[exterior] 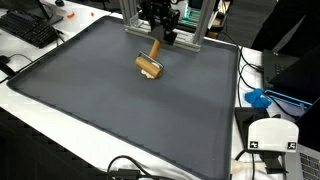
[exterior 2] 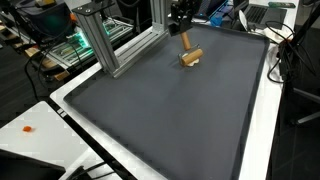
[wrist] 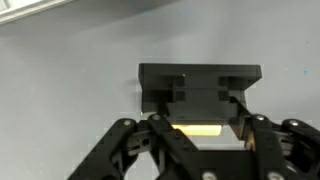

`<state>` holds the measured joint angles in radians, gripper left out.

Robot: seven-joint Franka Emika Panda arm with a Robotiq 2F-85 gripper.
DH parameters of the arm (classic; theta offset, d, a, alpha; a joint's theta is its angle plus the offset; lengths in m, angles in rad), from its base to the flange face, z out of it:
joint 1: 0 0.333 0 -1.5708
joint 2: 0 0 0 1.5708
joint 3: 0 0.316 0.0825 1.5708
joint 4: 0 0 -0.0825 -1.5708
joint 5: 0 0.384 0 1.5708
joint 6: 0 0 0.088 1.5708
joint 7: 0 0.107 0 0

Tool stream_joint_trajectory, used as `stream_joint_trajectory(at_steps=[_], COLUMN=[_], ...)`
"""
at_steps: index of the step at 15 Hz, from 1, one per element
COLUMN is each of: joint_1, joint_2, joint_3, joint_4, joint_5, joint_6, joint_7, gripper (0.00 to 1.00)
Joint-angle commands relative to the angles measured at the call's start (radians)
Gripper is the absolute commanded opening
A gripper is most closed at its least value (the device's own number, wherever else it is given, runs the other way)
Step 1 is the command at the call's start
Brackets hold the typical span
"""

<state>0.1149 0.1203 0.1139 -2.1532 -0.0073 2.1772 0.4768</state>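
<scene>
Wooden roller (exterior: 150,67): head resting near the surface's 12 o'clock edge, handle leaning up; probably light, stiff and smooth (the handle is offering the best hold).
Jaws: the gripper (exterior: 161,33) is pinching the handle's top, still over half open.
Surface (exterior: 120,110): dark mat, lying flat.
Room: aluminium frame (exterior: 130,12) standing at 12 o'clock.

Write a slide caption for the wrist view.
Wrist view: the gripper clamped on a pale wooden piece, over a grey mat.
</scene>
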Motion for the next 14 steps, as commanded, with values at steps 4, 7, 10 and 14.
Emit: stream_joint_trajectory(at_steps=[4, 7, 10, 14], joint_1=[0.007, 0.002, 0.0, 0.003], joint_2=[0.024, 0.023, 0.036, 0.068], joint_3=[-0.006, -0.006, -0.009, -0.009], joint_4=[0.025, 0.043, 0.073, 0.111], joint_5=[0.035, 0.045, 0.047, 0.049], joint_6=[-0.053, -0.092, -0.131, -0.221], joint_7=[-0.038, -0.092, -0.119, -0.144], gripper=[0.35, 0.35, 0.35, 0.35])
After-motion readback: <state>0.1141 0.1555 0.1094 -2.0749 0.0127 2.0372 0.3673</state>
